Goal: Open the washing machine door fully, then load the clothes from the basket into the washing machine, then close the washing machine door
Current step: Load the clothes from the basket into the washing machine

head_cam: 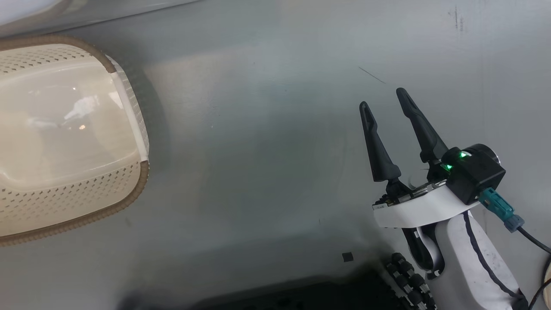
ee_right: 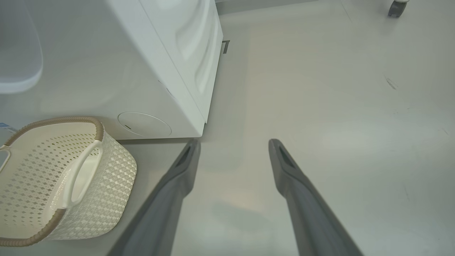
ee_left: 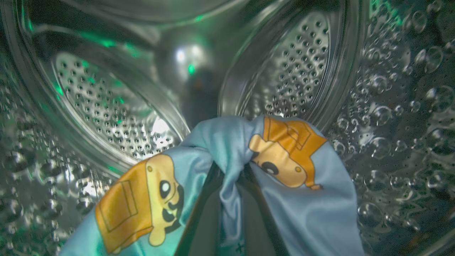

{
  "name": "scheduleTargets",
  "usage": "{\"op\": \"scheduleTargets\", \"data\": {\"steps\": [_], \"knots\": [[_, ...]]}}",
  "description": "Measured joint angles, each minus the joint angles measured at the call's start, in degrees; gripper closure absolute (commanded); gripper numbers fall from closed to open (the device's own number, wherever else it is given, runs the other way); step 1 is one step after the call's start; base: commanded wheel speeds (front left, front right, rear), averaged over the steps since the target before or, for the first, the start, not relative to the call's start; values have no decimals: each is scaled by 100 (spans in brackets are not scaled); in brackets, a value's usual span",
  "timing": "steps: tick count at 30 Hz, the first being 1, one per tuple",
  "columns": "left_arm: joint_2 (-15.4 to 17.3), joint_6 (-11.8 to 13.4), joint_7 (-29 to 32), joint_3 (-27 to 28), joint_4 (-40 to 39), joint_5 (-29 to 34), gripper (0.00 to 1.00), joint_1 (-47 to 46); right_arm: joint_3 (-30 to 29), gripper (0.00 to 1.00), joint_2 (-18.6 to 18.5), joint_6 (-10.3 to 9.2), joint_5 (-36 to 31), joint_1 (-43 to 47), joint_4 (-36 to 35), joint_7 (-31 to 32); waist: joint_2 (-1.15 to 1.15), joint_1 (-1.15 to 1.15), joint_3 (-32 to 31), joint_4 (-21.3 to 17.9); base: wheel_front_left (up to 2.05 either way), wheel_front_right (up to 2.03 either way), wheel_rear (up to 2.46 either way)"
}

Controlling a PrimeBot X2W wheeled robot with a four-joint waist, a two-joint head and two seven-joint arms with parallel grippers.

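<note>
The clothes (ee_left: 312,199) are inside the drum (ee_left: 291,71), a light blue piece with orange and yellow cartoon prints. It hangs over the left tool (ee_left: 233,177) and does not seem to touch the steel wall. The fabric looks thin, soft and quite limp, with a slight shine, so I judge it to be very light, a little slippery and not fragile at all. It has no stiff part, so the best place to hold it is a gathered fold, and this is what shows here: the cloth is bunched into one narrow pleat at the middle, where the left tool seems to be closed on it. Its dark fingers (ee_left: 209,206) are mostly covered, so I cannot say how tightly. Because the cloth drapes down on both sides of the fingers, it may cling to them on release and may need a small shake. The drum behind it is perforated and shiny, with green light reflected on it. Outside, the basket (ee_right: 64,120) stands on the floor (head_cam: 275,129) just beside the front of the washer (ee_right: 106,71), and I see no garment in the part of it that is visible. The right tool (head_cam: 382,98) hangs over the bare floor well apart from the basket, with its fingers spread wide and nothing between them.
</note>
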Motion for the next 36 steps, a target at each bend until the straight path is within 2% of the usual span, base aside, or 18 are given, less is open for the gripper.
{"op": "scheduleTargets", "data": {"steps": [6,10,17,25,26,27,28,36], "knots": [[256,0,-736,-157,-155,372,100,-530,30,0,5,1,29,-1,103,-7,0,-1,78,-47,0,0,0],[266,0,-1077,-191,-215,515,100,-694,34,0,7,1,51,-3,131,-8,0,0,89,-51,0,0,0],[182,0,-1080,-190,34,578,100,-779,56,0,7,1,57,-91,176,-24,0,0,105,-37,0,0,0],[-70,0,-981,-257,838,169,98,-613,67,0,8,0,57,-144,240,-25,0,-1,89,-2,0,0,0],[-99,0,-977,-266,902,163,72,-599,68,0,8,0,57,-147,247,-25,0,0,84,1,0,0,0],[-136,0,-911,-250,1016,90,30,-600,69,0,9,0,57,-157,261,-25,0,0,77,3,0,0,0],[-156,0,-861,-283,1094,56,0,-589,69,0,8,0,57,-171,267,-25,0,0,69,5,0,0,0],[-156,0,-872,-420,1372,21,0,-586,69,0,8,0,75,-236,303,-54,0,-1,-18,23,0,0,0]]}}
